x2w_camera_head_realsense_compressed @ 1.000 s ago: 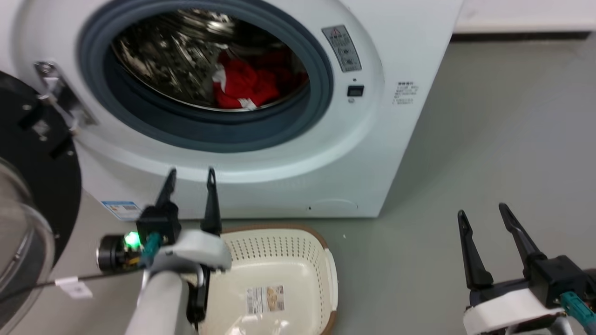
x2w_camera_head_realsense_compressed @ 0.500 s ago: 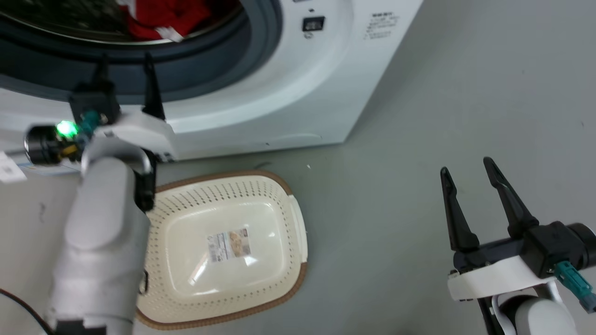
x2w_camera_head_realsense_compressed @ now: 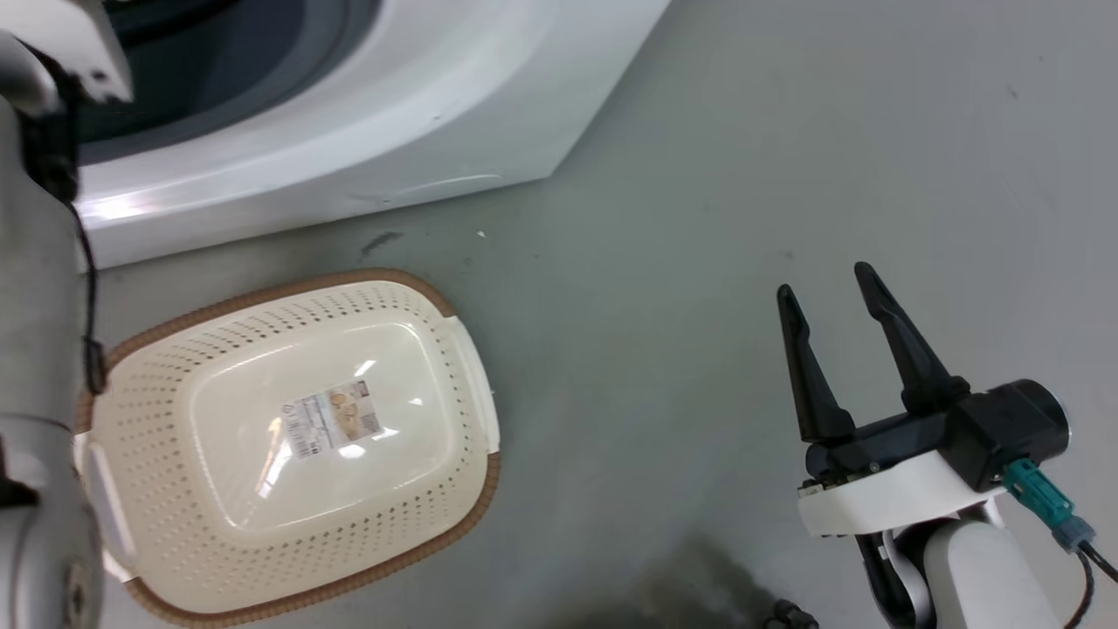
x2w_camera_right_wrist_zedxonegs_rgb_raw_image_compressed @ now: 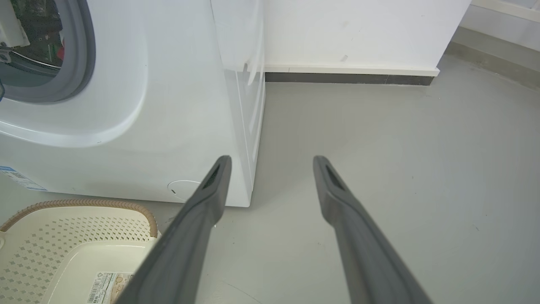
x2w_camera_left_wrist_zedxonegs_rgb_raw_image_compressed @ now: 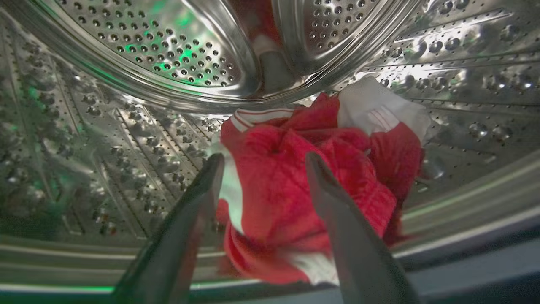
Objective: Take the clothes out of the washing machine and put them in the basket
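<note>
Clothes (x2w_camera_left_wrist_zedxonegs_rgb_raw_image_compressed: 295, 190), a crumpled bundle of bright red fabric with white stripes and trim, lie on the low curve of the perforated steel drum (x2w_camera_left_wrist_zedxonegs_rgb_raw_image_compressed: 147, 55) inside the washing machine (x2w_camera_head_realsense_compressed: 349, 131), close to the drum's front lip. The left gripper (x2w_camera_left_wrist_zedxonegs_rgb_raw_image_compressed: 265, 158) reaches into the drum with its jaws spread wide, one dark finger on each side of the bundle's middle as the left wrist view shows it; whether either finger touches the fabric cannot be told. In the head view the pale left forearm (x2w_camera_head_realsense_compressed: 35, 306) runs up the left edge towards the porthole. The basket (x2w_camera_head_realsense_compressed: 410, 306), cream with perforated sides and a brown rim, stands on the grey floor (x2w_camera_head_realsense_compressed: 699, 175) just in front of the machine's lower front, its label sticker (x2w_camera_head_realsense_compressed: 332, 419) showing on the bottom. The right gripper (x2w_camera_head_realsense_compressed: 824, 281) hangs over bare floor well to the right of the basket, jaws spread and holding nothing, fingers pointing past the machine's front corner.
</note>
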{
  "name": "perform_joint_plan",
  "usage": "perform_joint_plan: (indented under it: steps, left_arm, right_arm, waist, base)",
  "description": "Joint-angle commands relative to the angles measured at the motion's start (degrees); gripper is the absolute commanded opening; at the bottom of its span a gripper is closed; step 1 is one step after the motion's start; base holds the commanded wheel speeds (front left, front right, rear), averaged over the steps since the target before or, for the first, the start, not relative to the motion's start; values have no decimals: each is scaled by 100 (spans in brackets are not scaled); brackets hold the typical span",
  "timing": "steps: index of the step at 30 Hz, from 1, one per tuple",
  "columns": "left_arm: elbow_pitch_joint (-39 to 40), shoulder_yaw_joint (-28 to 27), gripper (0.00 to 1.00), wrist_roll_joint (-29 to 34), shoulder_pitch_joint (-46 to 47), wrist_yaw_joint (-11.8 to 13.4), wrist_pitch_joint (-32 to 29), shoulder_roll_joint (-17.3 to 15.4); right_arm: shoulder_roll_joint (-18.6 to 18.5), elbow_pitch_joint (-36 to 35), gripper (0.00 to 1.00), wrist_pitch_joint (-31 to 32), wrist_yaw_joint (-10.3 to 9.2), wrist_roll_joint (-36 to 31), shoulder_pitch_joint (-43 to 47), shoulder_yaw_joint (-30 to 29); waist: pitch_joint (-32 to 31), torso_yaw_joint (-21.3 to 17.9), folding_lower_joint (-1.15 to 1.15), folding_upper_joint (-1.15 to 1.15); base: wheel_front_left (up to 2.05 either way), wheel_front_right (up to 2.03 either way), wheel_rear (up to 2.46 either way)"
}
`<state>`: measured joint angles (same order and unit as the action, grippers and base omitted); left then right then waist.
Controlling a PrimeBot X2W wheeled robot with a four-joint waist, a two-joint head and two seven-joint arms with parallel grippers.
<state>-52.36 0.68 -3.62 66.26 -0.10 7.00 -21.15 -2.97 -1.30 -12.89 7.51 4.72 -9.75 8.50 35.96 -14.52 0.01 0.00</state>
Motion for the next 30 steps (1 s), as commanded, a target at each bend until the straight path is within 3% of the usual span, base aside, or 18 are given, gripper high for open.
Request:
perform_joint_plan:
  steps: [1,14,23,24,25,30]
  left_arm:
    - [-126,67,100,75,322,-72,-170,-143]
    - [-619,495,100,389,1646,-409,-1976,-867]
    - [-823,644,100,424,1709,-448,-3259,-1019]
    - [-833,664,42,422,1681,-442,-3431,-1010]
    - [-835,673,0,406,1668,-451,-3582,-1005]
    - [-537,653,0,358,1582,-315,-3803,-1061]
  right_arm:
    - [18,72,100,-65,-4,56,-163,65]
    - [16,366,100,-212,-5,437,-467,473]
    - [17,459,100,-233,-5,584,-600,596]
    - [17,454,100,-234,-5,598,-604,594]
    - [17,445,100,-235,-5,617,-601,594]
    - [16,423,100,-228,-5,661,-648,609]
  waist:
    - [200,-204,-1,0]
    - [786,-726,-1,0]
    - [952,-865,-1,0]
    - [956,-867,-1,0]
    - [959,-870,-1,0]
    - [935,-884,-1,0]
  base:
    - [0,0,0]
    - [0,0,0]
    - [0,0,0]
    - [0,0,0]
    - [0,0,0]
    - [0,0,0]
